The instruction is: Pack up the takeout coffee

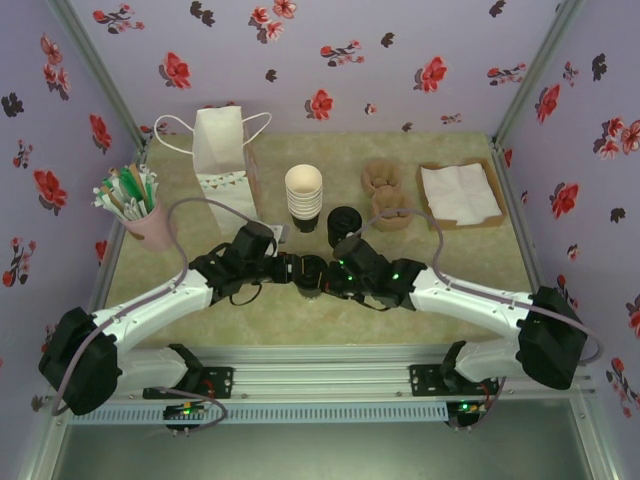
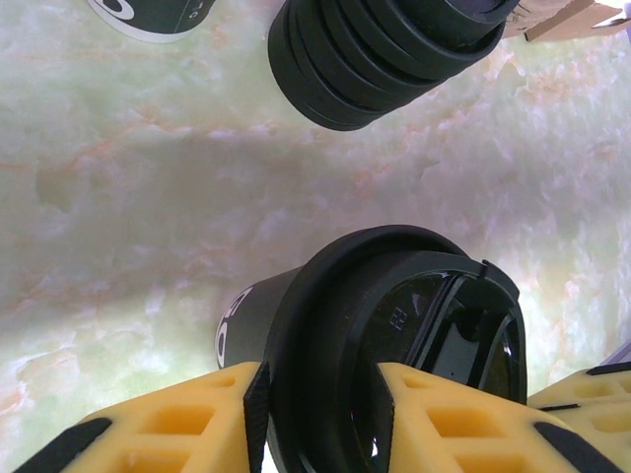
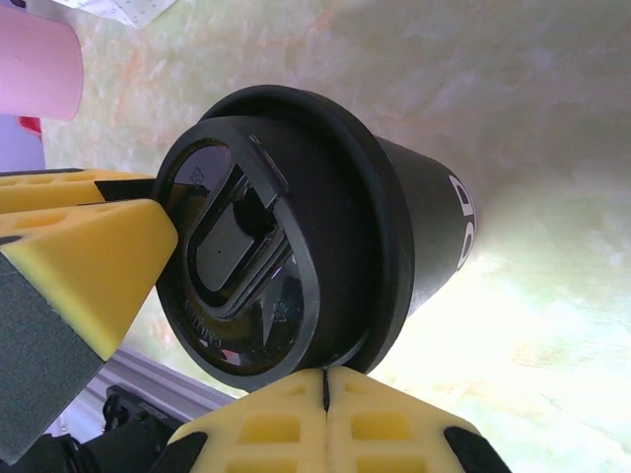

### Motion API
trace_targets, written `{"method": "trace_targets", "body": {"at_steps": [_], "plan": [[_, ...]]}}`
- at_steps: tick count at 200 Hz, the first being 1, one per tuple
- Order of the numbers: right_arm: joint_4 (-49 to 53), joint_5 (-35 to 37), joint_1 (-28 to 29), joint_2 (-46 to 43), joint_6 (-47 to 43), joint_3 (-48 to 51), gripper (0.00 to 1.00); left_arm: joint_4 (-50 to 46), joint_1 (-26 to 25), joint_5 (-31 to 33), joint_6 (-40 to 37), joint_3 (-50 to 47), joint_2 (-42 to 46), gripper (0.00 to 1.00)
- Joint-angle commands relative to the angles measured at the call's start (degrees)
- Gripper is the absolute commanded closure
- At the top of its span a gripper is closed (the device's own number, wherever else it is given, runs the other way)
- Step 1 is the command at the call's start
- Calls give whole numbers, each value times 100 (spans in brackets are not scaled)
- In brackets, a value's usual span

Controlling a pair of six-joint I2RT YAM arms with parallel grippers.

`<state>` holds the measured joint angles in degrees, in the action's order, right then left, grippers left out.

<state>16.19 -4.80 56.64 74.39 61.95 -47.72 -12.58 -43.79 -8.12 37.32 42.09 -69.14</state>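
The left gripper [image 2: 320,399] clamps the takeout coffee [image 2: 394,315] between its jaws, steadying it; the right gripper [image 3: 323,394], jaws clenched empty, butts the lid rim [image 3: 386,236], probably seating it.

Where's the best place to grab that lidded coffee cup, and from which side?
Grip the takeout coffee by its wall just under the lid, coming level from the side. It stands upright, and the wider lid rim should stop slipping; the left tool holds it side-on.
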Motion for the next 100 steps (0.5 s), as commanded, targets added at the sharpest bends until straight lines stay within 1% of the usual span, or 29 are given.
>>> {"method": "trace_targets", "body": {"at_steps": [1, 55, 100], "plan": [[426, 293, 45, -37, -305, -310, 100, -211, -78, -78, 58, -133, 93, 65], [447, 320, 168, -222, -478, -417, 100, -262, -81, -23, 72, -7, 111, 63], [531, 478, 447, -9, -573, -555, 100, -259, -77, -14, 104, -16, 129, 62]]}}
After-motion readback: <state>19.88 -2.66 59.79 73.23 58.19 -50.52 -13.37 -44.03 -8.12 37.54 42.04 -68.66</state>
